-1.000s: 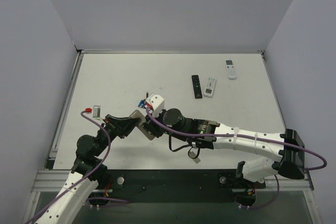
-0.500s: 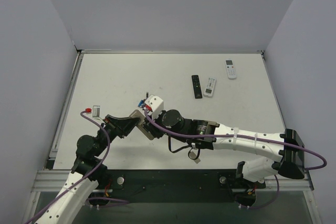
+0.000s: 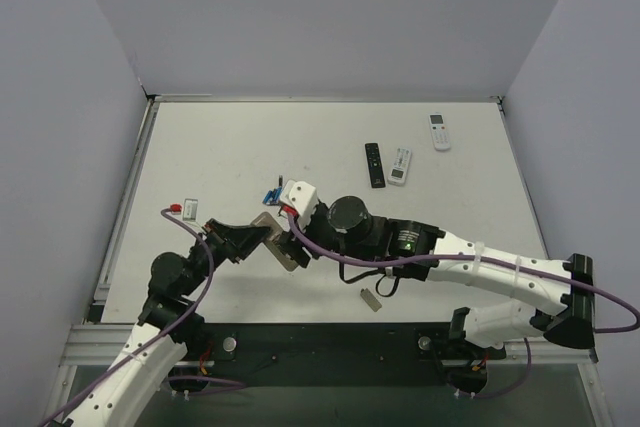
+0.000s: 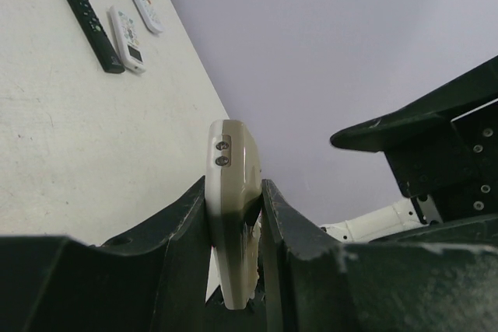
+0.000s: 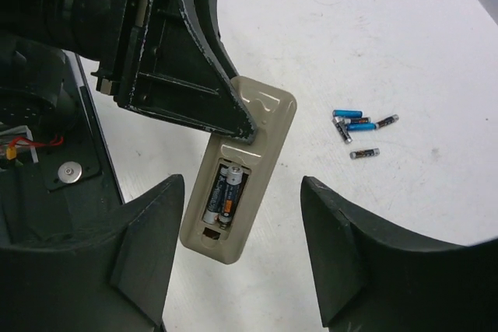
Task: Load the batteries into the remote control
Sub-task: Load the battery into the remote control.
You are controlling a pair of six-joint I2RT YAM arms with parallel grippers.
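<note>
The left hand (image 4: 233, 219) pinches the remote (image 5: 263, 141) at one end, one finger on its white face and one on its grey-tan back, and holds it off the surface (image 3: 220, 147). The back faces the right wrist camera. Two batteries (image 5: 224, 193) lie side by side in the dark recess near the free end. The right hand (image 5: 241, 184) is spread and holds nothing, with one finger at 9 o'clock and the other at 3 o'clock of that recess. Loose batteries (image 5: 359, 124), blue and dark, lie clustered on the surface at 2 o'clock of the remote. In the top view a black remote (image 3: 374, 164) and two white remotes (image 3: 400, 165) lie well apart at 1 o'clock, and a small tan piece (image 3: 371, 299) lies at 4 o'clock.
</note>
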